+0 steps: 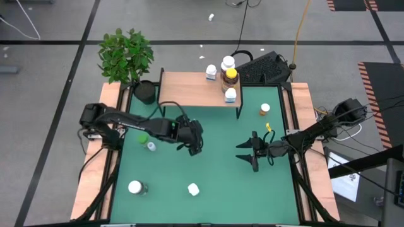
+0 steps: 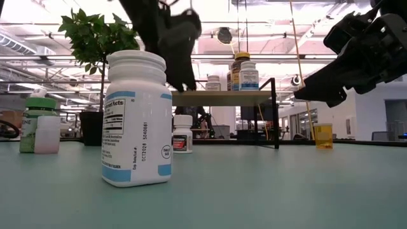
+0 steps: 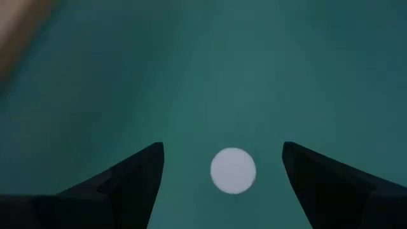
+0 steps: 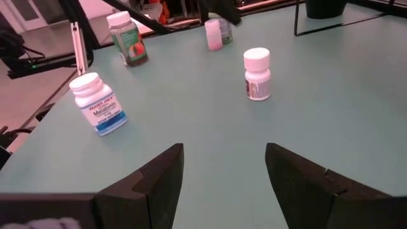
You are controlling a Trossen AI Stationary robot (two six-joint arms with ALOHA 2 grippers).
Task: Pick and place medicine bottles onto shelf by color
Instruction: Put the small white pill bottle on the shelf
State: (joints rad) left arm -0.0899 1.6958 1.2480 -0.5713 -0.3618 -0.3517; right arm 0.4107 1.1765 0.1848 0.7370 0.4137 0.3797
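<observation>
While our left gripper [image 1: 191,146] hangs above the middle of the green table [image 1: 214,157], its fingers [image 3: 137,175] stand wide apart and hold nothing. Its wrist camera looks straight down between them onto the round white cap of a small bottle [image 3: 233,170], which stands on the mat below, apart from both fingers. From above this white bottle [image 1: 193,188] is hidden under that gripper.

Our right gripper [image 1: 247,153] waits over the right half of the table, fingers [image 4: 159,175] partly open and empty. Its wrist view takes in the same small bottle [image 4: 257,74], a larger white bottle with a blue label [image 4: 98,104] and, farther off, a green-capped bottle [image 4: 128,39] with a small pale vial [image 4: 213,34] beside it.

We find the big white bottle [image 1: 135,187] at the front middle of the table; it stands close before the low camera [image 2: 137,117]. The green-capped one [image 1: 142,136] and the vial [image 1: 151,146] sit at the left side, partly under our left arm.

The shelf [image 1: 189,88] stands along the far edge, with four bottles grouped at its right end: two white ones [image 1: 227,63] [image 1: 211,72], an amber one with a yellow cap [image 1: 231,78] and another white one [image 1: 230,95] at the front edge. A white-capped orange bottle [image 1: 264,110] stands on the mat to the right of the shelf. A potted plant [image 1: 126,57] is at the far left corner.
</observation>
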